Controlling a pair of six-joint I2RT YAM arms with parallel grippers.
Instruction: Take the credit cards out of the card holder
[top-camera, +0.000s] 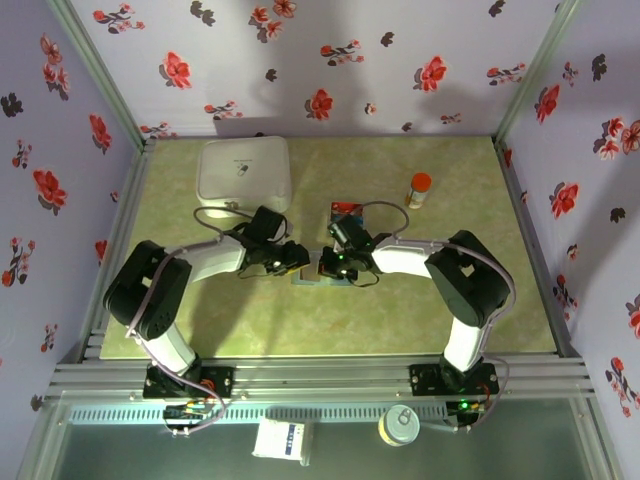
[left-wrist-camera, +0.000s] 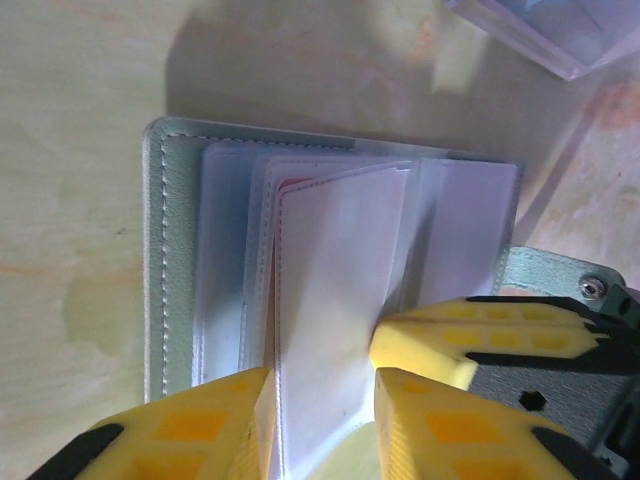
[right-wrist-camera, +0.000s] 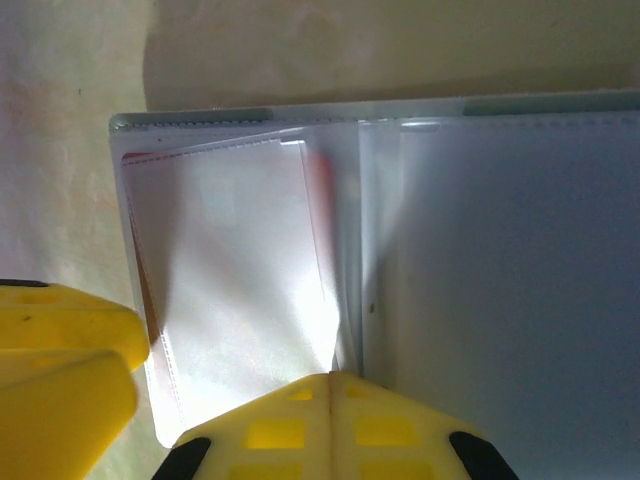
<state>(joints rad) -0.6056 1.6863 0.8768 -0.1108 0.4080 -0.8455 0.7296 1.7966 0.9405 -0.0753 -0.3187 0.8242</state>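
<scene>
The card holder (left-wrist-camera: 160, 260) is pale grey-green with white stitching; a red credit card (right-wrist-camera: 320, 190) edge shows. Jaws yellow, bench (top-camera: 400, 320) mottled yellow-green, walls (top-camera: 230, 45) lilac with red flowers.

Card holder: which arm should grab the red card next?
Probably the left: the left gripper straddles the sleeve showing the red card. The right gripper is shut over the card holder's middle.

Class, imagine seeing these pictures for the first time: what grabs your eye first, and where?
Mid-table, the left gripper straddles a clear sleeve of the open card holder, with the shut right gripper close beside it. A white box sits back left, an orange-capped bottle back right.
</scene>
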